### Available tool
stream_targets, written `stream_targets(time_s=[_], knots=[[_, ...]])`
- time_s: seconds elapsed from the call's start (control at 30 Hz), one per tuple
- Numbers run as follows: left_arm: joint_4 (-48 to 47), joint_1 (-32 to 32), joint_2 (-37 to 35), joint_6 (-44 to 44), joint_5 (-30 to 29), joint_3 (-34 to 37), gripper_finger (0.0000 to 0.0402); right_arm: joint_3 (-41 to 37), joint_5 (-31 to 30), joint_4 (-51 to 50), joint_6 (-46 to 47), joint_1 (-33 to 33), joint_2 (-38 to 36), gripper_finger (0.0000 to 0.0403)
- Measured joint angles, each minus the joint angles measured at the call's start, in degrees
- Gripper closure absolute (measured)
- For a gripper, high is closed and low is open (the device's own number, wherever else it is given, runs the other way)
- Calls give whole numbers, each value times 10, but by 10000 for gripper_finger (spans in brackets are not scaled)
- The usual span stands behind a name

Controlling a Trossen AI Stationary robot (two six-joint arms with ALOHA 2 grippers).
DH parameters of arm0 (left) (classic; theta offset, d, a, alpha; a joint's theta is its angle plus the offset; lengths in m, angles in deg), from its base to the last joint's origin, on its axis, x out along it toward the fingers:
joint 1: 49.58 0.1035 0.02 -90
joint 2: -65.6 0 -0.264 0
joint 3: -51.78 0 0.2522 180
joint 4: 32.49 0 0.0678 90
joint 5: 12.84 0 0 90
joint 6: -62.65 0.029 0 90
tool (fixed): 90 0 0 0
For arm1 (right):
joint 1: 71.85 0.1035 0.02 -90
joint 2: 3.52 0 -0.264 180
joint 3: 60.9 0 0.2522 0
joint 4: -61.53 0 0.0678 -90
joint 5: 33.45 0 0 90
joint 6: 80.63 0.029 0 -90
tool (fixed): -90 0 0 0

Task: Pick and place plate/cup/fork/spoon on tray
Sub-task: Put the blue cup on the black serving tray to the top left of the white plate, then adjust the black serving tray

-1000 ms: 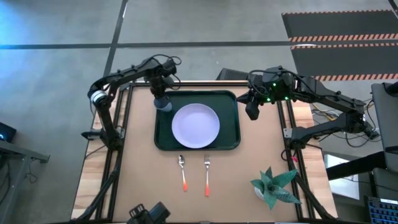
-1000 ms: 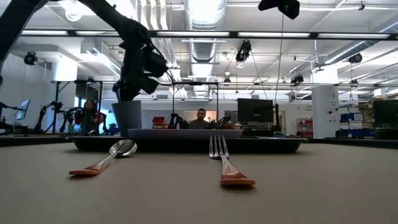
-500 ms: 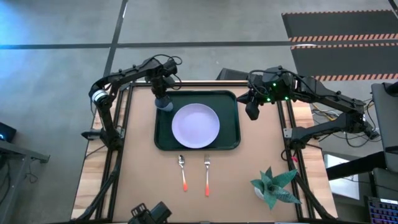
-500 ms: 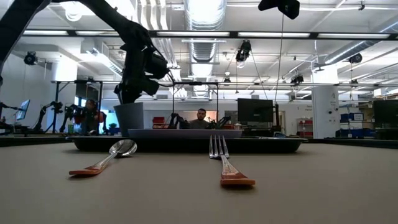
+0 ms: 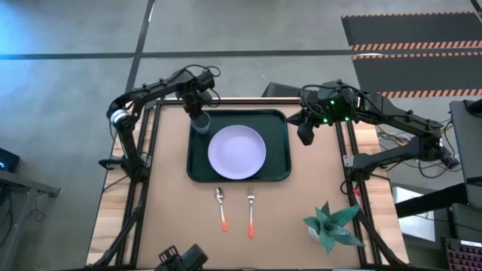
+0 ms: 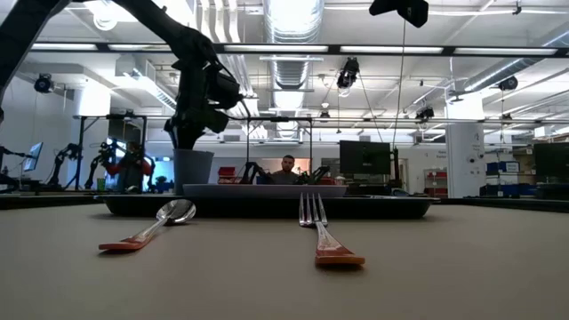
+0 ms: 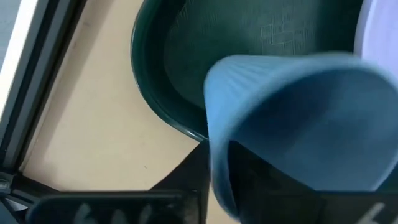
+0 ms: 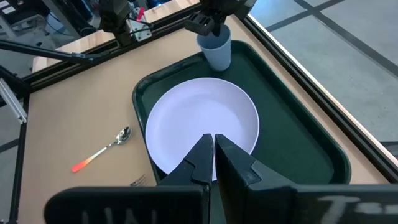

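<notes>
Two risks I see: my left gripper [image 8: 214, 18] grips the small blue cup's [image 8: 217, 51] rim over the dark green rectangular tray's [image 8: 298, 130] corner. Opening early could tip it onto the pale round plate [image 8: 202, 127]; my right gripper [image 8: 213, 163], fingers closed and empty, waits beside the tray

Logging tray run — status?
Left gripper holding cup in tray corner, beside plate. Right gripper shut, idle past tray's right edge. Spoon, fork untouched on table.

Setting: open-plan robotics lab, industrial fit-out; exposed silver ducting [image 6: 293, 67] and strip lights across the ceiling; dark monitors [image 6: 364, 158] and other arm rigs [image 6: 67, 160] behind the bench [image 5: 166, 218]; seated people [image 6: 286, 169] beyond; grey concrete floor [image 5: 68, 90] with hazard-striped mats [image 5: 410, 47].
</notes>
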Motion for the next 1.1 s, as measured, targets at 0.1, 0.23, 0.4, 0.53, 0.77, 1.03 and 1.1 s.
stream_targets(time_s=[0.1,0.23,0.4,0.53,0.77,1.03,1.1], knots=[[3,0,-4,0,0,-2,335,0,-3,0,0,0,0,394],[2,-1,-16,-2,2,-7,312,0,-4,0,0,0,0,394],[-1,0,-30,-5,2,-31,304,0,-4,-1,0,0,0,394],[-1,-1,-52,-30,3,-63,304,0,-4,-2,0,0,0,394],[30,-27,-144,-110,80,-81,304,0,-4,-4,0,0,0,394],[96,-107,-287,-163,80,-60,304,-4,-4,-38,16,0,0,394],[99,-131,-318,-182,60,-58,304,-12,-2,-47,28,0,0,394]])
